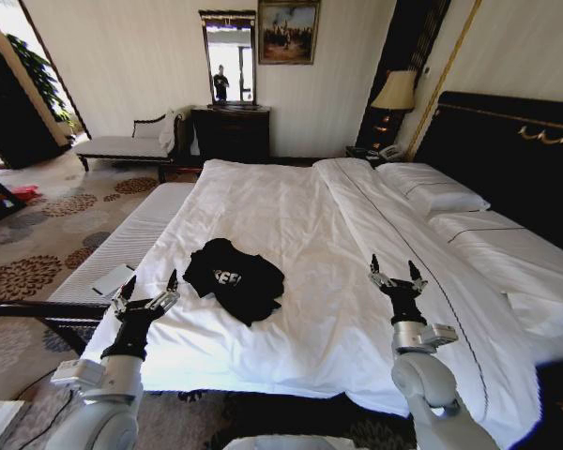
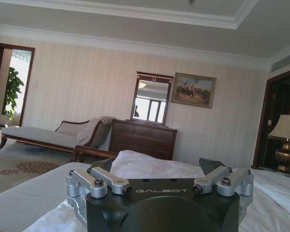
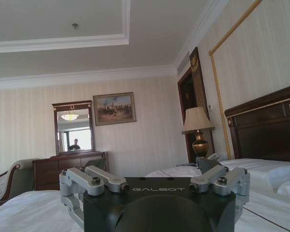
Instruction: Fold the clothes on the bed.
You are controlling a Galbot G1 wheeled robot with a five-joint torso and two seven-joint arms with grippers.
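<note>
Left gripper [image 1: 148, 291] splayed — crumpled black T-shirt [image 1: 235, 277] | smooth white bed [image 1: 300, 225]

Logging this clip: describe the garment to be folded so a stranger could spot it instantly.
On the large white-sheeted bed with the dark wooden headboard, look near the foot, just ahead of the left gripper. The crumpled black cotton T-shirt with white lettering is the only dark thing there.

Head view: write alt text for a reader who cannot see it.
A crumpled black T-shirt lies on the white bed. The left gripper and right gripper hover at the near edge either side of it, fingers open, touching nothing.
</note>
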